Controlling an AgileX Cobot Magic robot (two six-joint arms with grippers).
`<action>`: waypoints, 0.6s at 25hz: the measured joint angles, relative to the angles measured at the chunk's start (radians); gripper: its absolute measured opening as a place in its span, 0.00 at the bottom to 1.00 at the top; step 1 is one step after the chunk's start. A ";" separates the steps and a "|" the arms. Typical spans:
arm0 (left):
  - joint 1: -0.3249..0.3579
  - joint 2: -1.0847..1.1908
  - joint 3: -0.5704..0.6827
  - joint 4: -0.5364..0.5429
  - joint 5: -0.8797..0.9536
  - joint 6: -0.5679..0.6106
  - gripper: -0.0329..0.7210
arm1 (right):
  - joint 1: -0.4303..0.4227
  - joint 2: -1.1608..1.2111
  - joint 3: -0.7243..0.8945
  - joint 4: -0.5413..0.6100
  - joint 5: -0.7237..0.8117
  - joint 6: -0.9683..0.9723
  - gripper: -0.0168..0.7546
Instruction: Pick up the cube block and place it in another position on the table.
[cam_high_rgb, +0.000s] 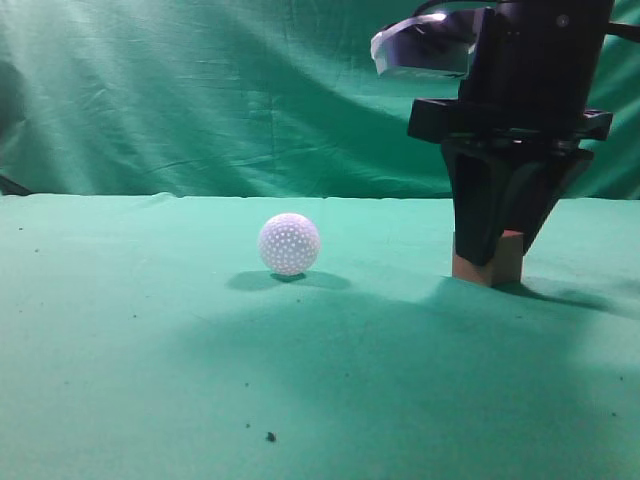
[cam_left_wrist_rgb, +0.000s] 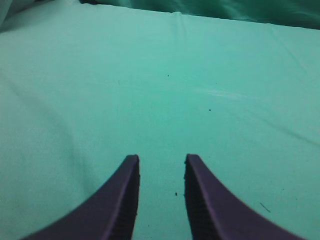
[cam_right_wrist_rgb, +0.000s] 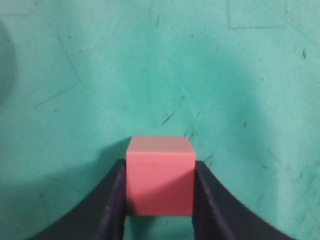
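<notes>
The reddish-brown cube block (cam_high_rgb: 508, 262) sits on the green table (cam_high_rgb: 150, 350) at the right of the exterior view. My right gripper (cam_high_rgb: 497, 250) reaches down from above, its two dark fingers pressed against the cube's left and right faces. The right wrist view shows the cube (cam_right_wrist_rgb: 160, 175) held between the fingers (cam_right_wrist_rgb: 160, 165), its underside at the cloth. My left gripper (cam_left_wrist_rgb: 162, 157) is open and empty over bare green cloth. It does not show in the exterior view.
A white dimpled ball (cam_high_rgb: 289, 243) rests on the table to the left of the cube, about three ball-widths away. A wrinkled green curtain (cam_high_rgb: 200, 90) hangs behind the table. Small dark specks lie on the cloth near the front (cam_high_rgb: 270, 436).
</notes>
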 joint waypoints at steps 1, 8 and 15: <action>0.000 0.000 0.000 0.000 0.000 0.000 0.39 | 0.000 0.000 -0.003 0.000 0.002 0.008 0.34; 0.000 0.000 0.000 0.000 0.000 0.000 0.39 | -0.083 0.000 -0.134 -0.056 0.093 0.126 0.34; 0.000 0.000 0.000 0.000 0.000 0.000 0.39 | -0.253 0.002 -0.202 -0.074 0.008 0.169 0.34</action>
